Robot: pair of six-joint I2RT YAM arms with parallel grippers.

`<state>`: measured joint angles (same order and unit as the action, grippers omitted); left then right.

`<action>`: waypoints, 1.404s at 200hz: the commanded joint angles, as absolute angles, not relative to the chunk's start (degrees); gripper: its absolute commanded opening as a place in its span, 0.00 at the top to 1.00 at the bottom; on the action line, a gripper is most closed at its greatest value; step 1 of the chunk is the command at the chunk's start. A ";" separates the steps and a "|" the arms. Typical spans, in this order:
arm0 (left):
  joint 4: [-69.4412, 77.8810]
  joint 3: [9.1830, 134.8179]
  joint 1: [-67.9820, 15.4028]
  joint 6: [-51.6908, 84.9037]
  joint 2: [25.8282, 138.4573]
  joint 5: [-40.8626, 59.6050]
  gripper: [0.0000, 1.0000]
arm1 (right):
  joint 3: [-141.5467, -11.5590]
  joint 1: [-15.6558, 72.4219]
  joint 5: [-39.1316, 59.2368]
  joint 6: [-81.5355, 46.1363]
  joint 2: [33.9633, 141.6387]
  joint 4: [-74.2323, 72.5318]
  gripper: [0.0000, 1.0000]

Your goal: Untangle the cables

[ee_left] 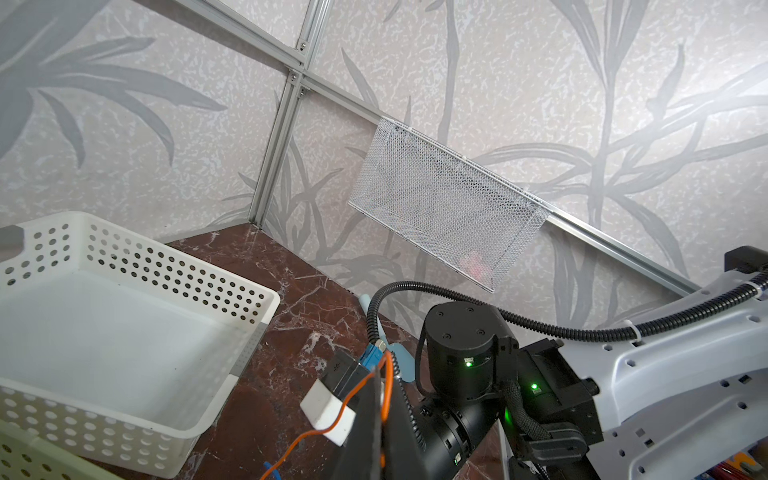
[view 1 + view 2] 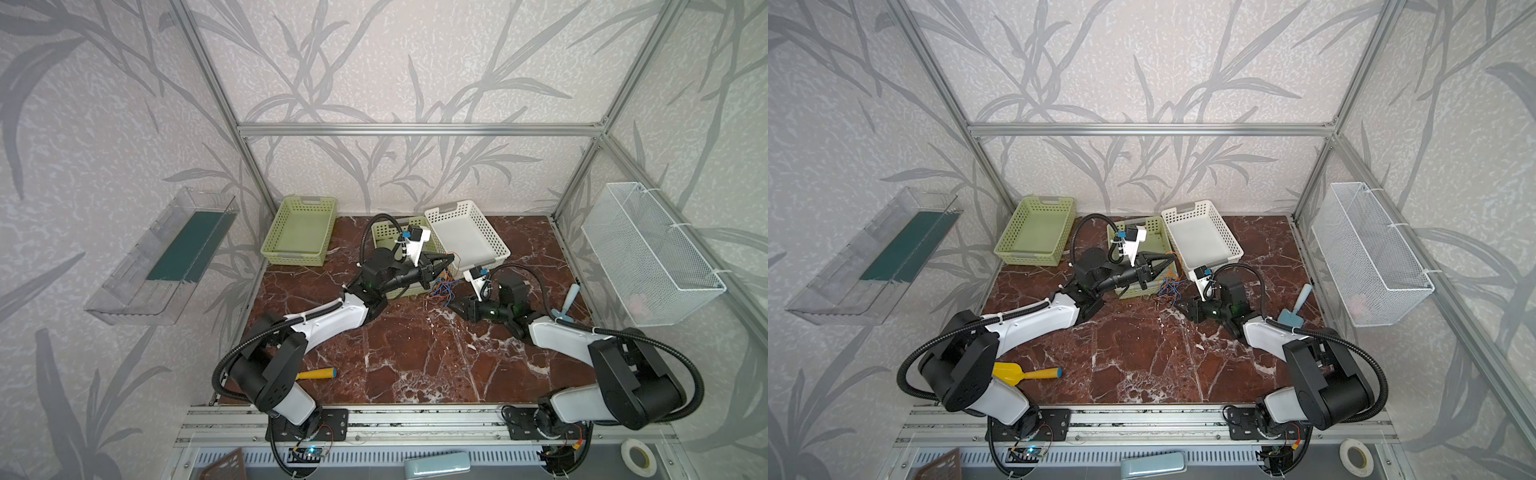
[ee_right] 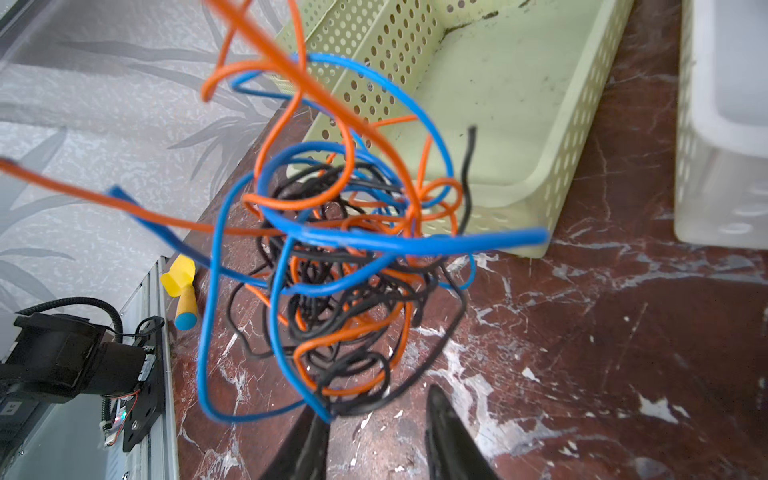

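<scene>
The cables [image 3: 332, 249] are one tangle of orange, blue and black wires. In both top views the tangle [image 2: 441, 286] [image 2: 1168, 289] hangs below my left gripper [image 2: 449, 259] [image 2: 1173, 258], beside the corner of the middle green basket [image 2: 384, 230]. The left gripper [image 1: 379, 374] is shut on an orange cable [image 1: 328, 428] that loops around its tips. My right gripper [image 3: 378, 405] [image 2: 453, 305] sits low over the table just in front of the tangle, its jaws apart. A blue cable end touches one of the fingertips [image 3: 320, 432]. Wires hang right in front of them.
A white basket [image 2: 465, 237] stands right of the tangle and another green basket [image 2: 299, 237] at the back left. A yellow scoop [image 2: 316, 374] lies near the left arm's base. A blue scoop [image 2: 567, 307] lies behind the right arm. A wire mesh basket [image 2: 652, 257] hangs on the right wall.
</scene>
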<state>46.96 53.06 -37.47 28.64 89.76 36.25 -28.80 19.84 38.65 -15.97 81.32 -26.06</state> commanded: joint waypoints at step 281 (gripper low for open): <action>32.64 35.82 -30.26 19.94 77.29 15.00 1.00 | -35.70 13.52 9.32 -13.38 69.50 2.80 1.00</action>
<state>32.14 37.32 -31.11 20.88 77.54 17.93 -32.34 15.88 13.21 -12.62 71.96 -3.49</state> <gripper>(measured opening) 0.053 0.049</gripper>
